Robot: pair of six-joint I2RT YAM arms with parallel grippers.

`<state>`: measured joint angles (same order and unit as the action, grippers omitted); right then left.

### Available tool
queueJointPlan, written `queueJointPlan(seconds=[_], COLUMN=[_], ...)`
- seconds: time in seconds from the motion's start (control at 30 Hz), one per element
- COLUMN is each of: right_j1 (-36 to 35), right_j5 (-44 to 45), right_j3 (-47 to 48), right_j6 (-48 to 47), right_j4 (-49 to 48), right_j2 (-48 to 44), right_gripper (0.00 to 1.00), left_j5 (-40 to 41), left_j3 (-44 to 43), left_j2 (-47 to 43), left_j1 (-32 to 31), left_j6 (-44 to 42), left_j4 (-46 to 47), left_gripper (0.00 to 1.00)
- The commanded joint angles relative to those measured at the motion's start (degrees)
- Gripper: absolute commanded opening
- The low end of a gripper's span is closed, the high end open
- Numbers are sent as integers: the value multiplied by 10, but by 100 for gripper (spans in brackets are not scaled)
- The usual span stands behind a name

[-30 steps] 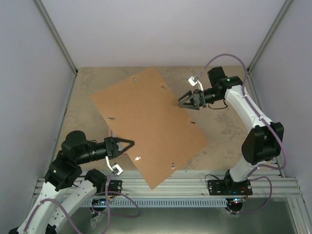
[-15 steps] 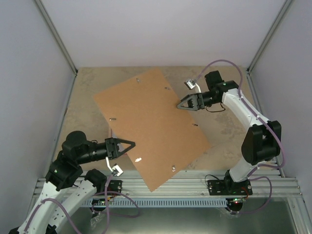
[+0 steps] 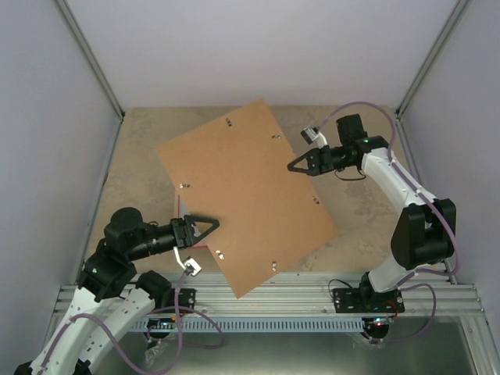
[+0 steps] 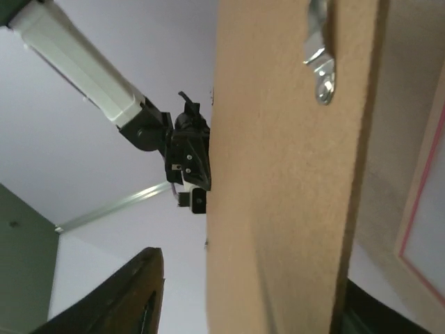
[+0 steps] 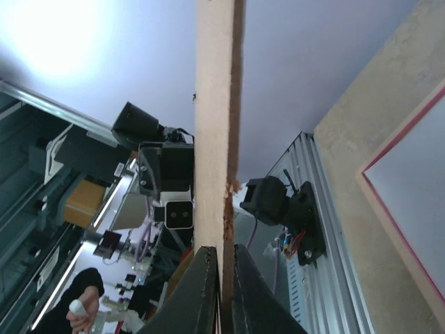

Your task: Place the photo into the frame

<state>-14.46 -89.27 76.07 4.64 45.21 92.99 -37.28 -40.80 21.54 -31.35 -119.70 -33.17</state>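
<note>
Right tool [image 3: 295, 166] is clamped tight on the right edge of the brown backing board [image 3: 250, 195], and it's holding that board tipped up off the tabletop [image 3: 141, 156]. Left tool [image 3: 209, 226] is sitting at the board's lower-left edge with its jaws spread. In its wrist cam the board is running between the fingers with a clear gap on one side, so I'm reading that one as not gripping. Under the board the frame [image 3: 176, 209] is lying flat on the tabletop, with only a thin pink strip peeking out at the left. There's something pale showing inside it, but I can't tell what. I'm not seeing the photo in any view, so it's either hidden under the board or out of shot. Progress-wise I'm calling this early: the backing is coming off and nothing shows the photo seated yet. Placing the photo and closing the back are looking like what's left.
</note>
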Motion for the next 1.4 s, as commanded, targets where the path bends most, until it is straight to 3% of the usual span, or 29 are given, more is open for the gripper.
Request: queueJointPlan(seconds=[0.0,0.1,0.23,0.33,0.47,0.67,0.77,0.87,1.07,1.23,1.37], right_j1=[48,77,108,125,135,130,118,105,90,65,47], right_j5=[-55,-49,-28,4,46,88,104,116,129,175,213], right_j3=[-5,-8,-11,-47,-148,-151,-169,-181,-198,-220,-221], right_j6=[15,23,51,140,413,448,520,580,666,666,672], right_j4=[-60,-67,-99,-206,-527,-598,-698,-795,-922,-931,-928], right_j2=[-14,-14,-10,-24,-58,-8,15,36,59,68,86], right_gripper=[1,1,0,0,0,0,1,1,0,1,1], left_j5=[1,28,86,135,203,345,370,334,129,52,50], left_j3=[2,11,16,12,-20,-112,-142,-177,-202,-168,-130], left_j2=[3,9,25,43,77,197,249,291,350,396,432], left_j1=[-1,-1,-1,-1,-1,0,19,74,263,393,453], left_j6=[-55,-13,68,160,301,588,726,857,1071,1210,1277], left_j4=[81,102,121,138,121,84,73,53,33,78,103], left_gripper=[62,77,87,90,90,88,88,88,85,82,79])
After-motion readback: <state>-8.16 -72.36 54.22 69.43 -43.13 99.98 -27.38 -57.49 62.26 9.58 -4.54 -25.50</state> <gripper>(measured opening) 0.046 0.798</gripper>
